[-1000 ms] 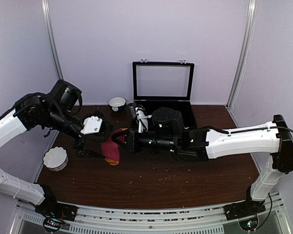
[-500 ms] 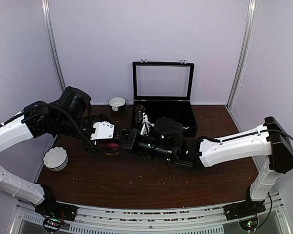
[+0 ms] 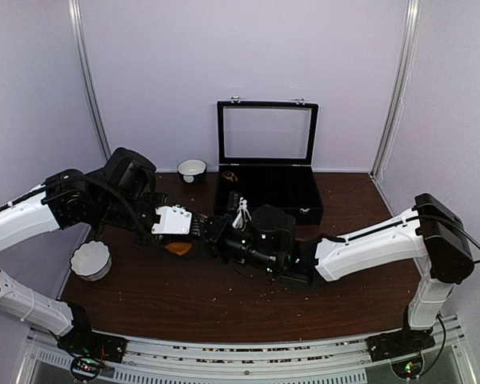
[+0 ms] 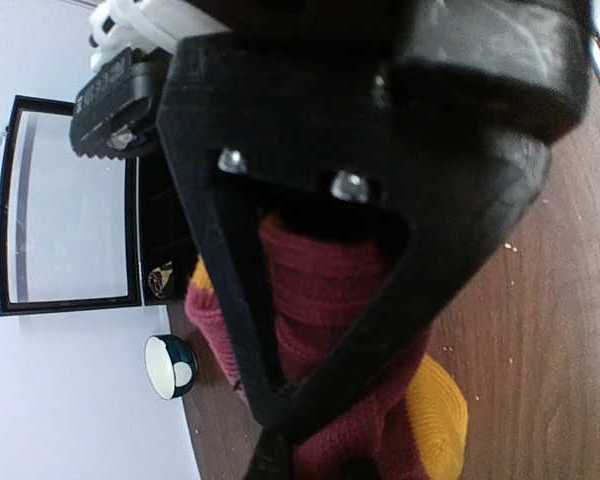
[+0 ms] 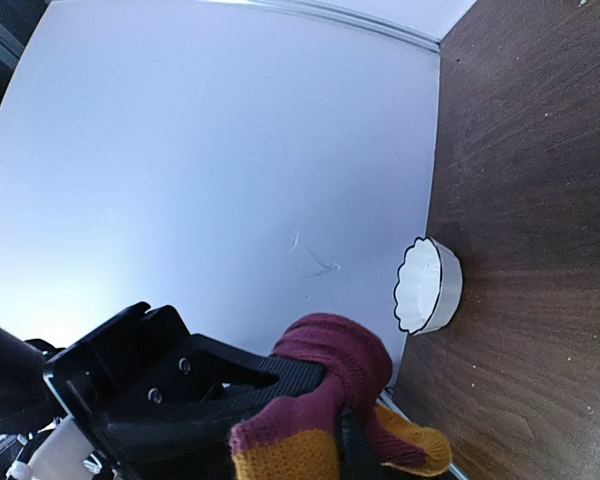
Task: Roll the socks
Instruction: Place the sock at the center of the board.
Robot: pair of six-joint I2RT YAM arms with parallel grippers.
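Colours on the desk (image 3: 224, 300): mostly dark, with one bright sock (image 4: 325, 290).
Sock: magenta-red rib knit with orange patches. Desk: dark brown wood grain, speckled with pale crumbs. Case (image 3: 296, 192): black with a clear lid panel. Fluted bowl (image 3: 90, 260): plain white. Small bowl (image 4: 170, 365): white inside, dark teal outside. Left arm (image 3: 16, 220) and right arm (image 3: 368, 240): white shells, black joints. Walls (image 3: 160, 80): plain pale lilac.

No legible text anywhere.

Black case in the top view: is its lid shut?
No, the black case is open, with its glass lid standing upright behind it.
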